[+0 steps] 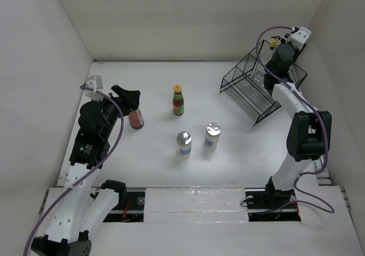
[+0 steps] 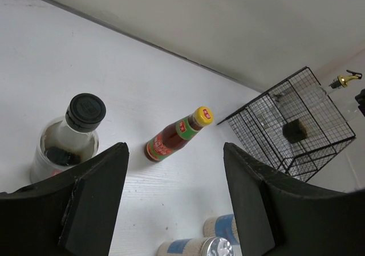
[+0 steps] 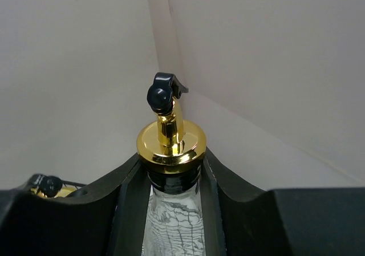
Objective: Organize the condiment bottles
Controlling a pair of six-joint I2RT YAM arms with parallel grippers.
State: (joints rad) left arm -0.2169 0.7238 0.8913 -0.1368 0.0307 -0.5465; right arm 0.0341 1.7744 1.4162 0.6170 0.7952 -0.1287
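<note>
The cruet (image 3: 171, 145) stands upright, neck clamped in the right pincer (image 3: 171, 163), at the far side of the basket (image 1: 251, 96) in the far right corner of the table (image 1: 171, 170); above or inside, I cannot tell. The walls (image 1: 336, 39) crowd close. The jar (image 1: 136, 118) sits just beside the open left pincer (image 1: 128, 95); sauce bottle (image 1: 178, 100) and shakers (image 1: 183, 143) stand mid-table.

White matte tabletop (image 1: 159, 90). Plain white back wall (image 1: 188, 16), left wall (image 1: 34, 85), right wall (image 1: 345, 68). Even, diffuse light, soft shadows.
</note>
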